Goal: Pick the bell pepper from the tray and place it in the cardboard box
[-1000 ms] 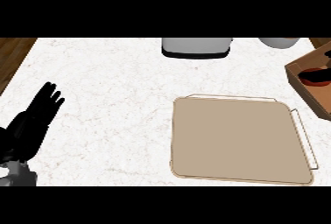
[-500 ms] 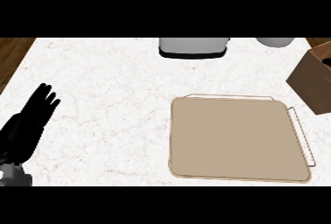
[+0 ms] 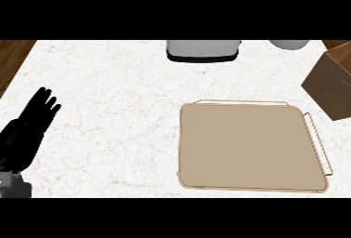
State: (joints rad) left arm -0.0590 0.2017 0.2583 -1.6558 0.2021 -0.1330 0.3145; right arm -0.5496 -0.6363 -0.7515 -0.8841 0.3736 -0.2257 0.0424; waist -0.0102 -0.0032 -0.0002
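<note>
I am seeing my left hand [image 3: 29, 132] resting well to the left of the tray [image 3: 251, 146], fingers straight and slightly spread, holding nothing; since the earlier frames it is sitting slightly closer to the left edge, its wrist cut off below. The tray is lying bare on the white counter [image 3: 116, 93] and is sitting about where it was, its front rim nearly meeting the lower edge of the view. Behind the tray a grey appliance [image 3: 203, 49] and, further right, a grey cup [image 3: 289, 44] are showing only in part. Right of the tray, the cardboard box [image 3: 333, 83] is staying at the edge of view: only a brown corner is showing, its inside hidden. I am finding no bell pepper and no right hand.
</note>
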